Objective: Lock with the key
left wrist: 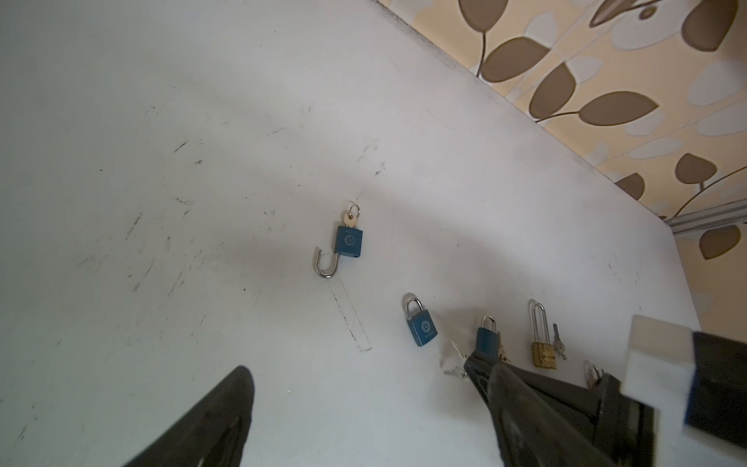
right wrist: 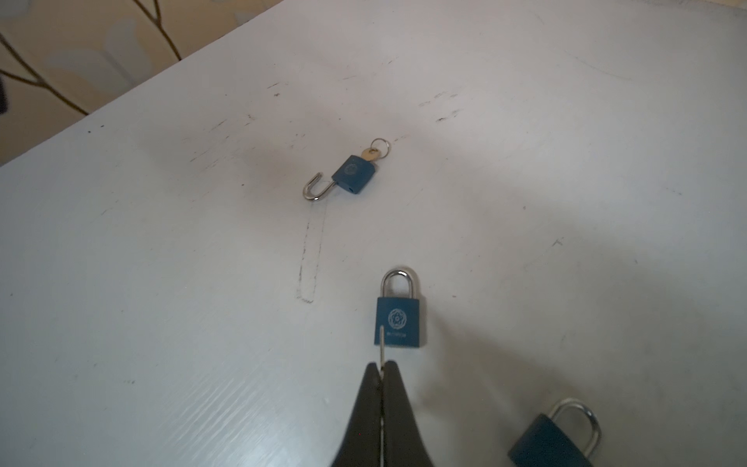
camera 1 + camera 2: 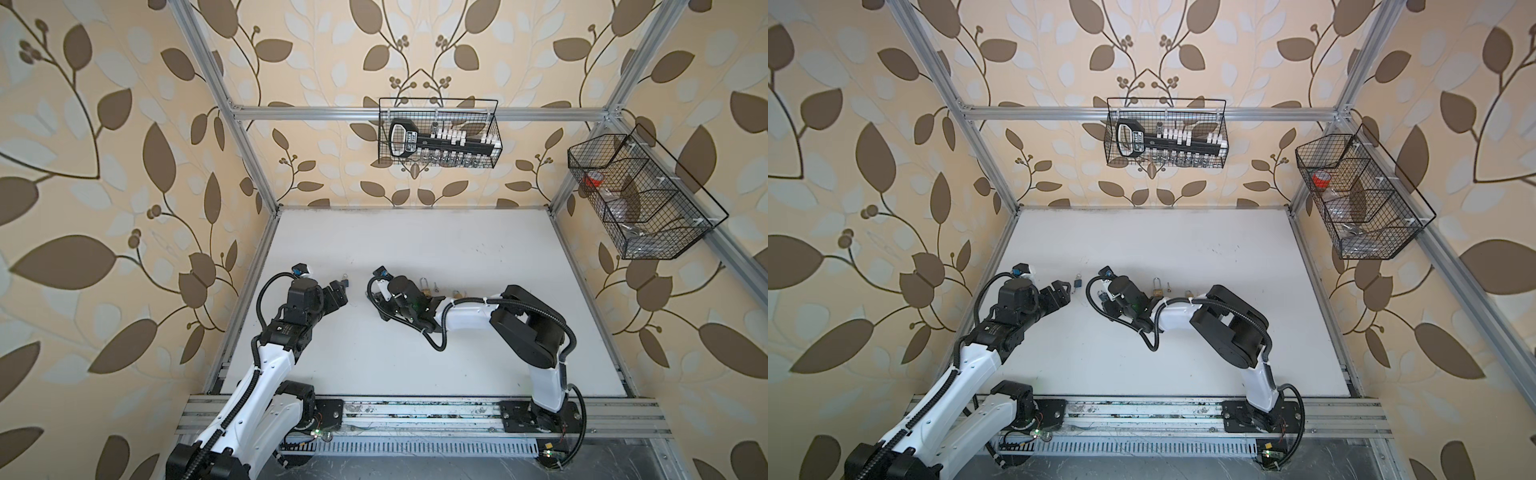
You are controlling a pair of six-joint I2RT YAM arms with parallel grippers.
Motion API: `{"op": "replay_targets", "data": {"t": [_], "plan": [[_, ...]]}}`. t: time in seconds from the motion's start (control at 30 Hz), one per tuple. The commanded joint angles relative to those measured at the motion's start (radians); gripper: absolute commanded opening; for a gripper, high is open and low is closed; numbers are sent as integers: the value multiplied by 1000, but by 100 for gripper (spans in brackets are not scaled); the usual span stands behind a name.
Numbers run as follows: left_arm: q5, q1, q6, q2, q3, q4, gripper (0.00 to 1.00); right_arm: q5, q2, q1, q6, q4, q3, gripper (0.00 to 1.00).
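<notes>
The key (image 2: 381, 348) is a thin silver blade, seen from its edge and clamped between the closed fingers of the right gripper (image 2: 381, 366). Its tip lies over the lower corner of a blue padlock (image 2: 400, 321). This padlock lies flat on the white table (image 2: 161, 283) with its shackle pushed in. Whether the blade touches the body, I cannot tell. The padlock carries a round white emblem and under it one line of writing, too small to read.

Farther on the table lies a second blue padlock (image 1: 348, 242) with the same emblem. Its shackle is swung open, and a brass-coloured key (image 1: 348, 220) with a ring sits in its bottom. A third blue padlock (image 2: 553, 440) is beside the right gripper. Near it lies a brass padlock (image 1: 543, 351) with a long shackle, and a small key (image 1: 559, 347) is just beside that.

The right arm (image 3: 469, 318) is bent at the elbow, and its forearm reaches across to the middle, low over the table. The left arm (image 3: 270, 365) stretches from the front left. The left gripper (image 1: 368, 370) hovers near the open padlock, its fingers (image 1: 218, 420) wide apart.
</notes>
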Motion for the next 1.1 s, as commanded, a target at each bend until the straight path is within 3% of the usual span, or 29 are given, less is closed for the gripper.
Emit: {"op": "replay_targets", "data": {"t": [0.0,0.17,0.3,0.57,0.63,0.87,1.07], "plan": [[-43,3,-54,-8,-11,0,90,-18,43,-21,21,-24,62,0],[-53,3,-53,-6,-11,3,89,-50,94,-41,38,-46,105,0],[-148,3,-61,-30,-10,-41,91,-47,117,-44,51,-59,127,0],[-125,3,-61,2,6,-73,93,-60,162,-59,59,-78,164,0],[-120,3,-56,23,8,-65,99,-71,156,-65,56,-82,171,4],[-121,3,-17,122,51,-72,99,-82,33,-69,-5,-91,144,36],[-117,-15,36,270,129,-83,99,-91,-204,-33,34,22,-75,40]]}}
